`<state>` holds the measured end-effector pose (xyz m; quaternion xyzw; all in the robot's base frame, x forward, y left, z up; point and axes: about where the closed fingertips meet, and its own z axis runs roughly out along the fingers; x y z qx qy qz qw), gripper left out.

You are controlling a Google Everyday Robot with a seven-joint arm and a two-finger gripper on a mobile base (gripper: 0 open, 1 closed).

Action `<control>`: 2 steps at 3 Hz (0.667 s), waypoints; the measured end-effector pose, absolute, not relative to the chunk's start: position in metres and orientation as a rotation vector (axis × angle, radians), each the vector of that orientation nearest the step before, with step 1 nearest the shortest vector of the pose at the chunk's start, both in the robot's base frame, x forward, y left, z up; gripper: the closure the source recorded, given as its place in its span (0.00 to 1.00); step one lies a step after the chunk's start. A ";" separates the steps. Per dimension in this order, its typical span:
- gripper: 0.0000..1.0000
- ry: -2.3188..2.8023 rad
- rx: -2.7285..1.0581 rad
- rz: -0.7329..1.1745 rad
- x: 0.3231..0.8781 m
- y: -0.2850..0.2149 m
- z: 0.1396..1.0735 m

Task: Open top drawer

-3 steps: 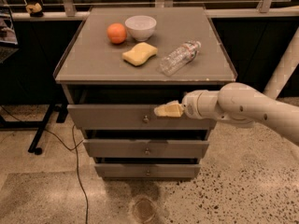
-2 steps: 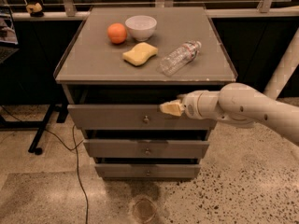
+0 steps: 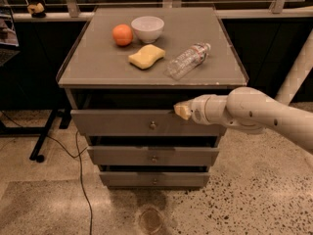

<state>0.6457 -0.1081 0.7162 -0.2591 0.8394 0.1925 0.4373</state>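
Where the claw sits at the upper front edge of the top drawer, above and right of its round knob, I cannot tell whether it is open or closed. That drawer stands slightly pulled out beneath the tabletop. The white arm reaches in from the right, nearly level, pointing left.

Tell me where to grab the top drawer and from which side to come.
Probably the small round knob at the front centre of the top drawer, approached straight from the front, since it sticks out. The gap above the front also leaves its top edge free to hook; the gripper is there, right of the knob.
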 end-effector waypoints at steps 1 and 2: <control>1.00 2.069 -0.610 0.455 0.665 -0.107 0.711; 1.00 2.069 -0.563 0.400 0.691 -0.113 0.703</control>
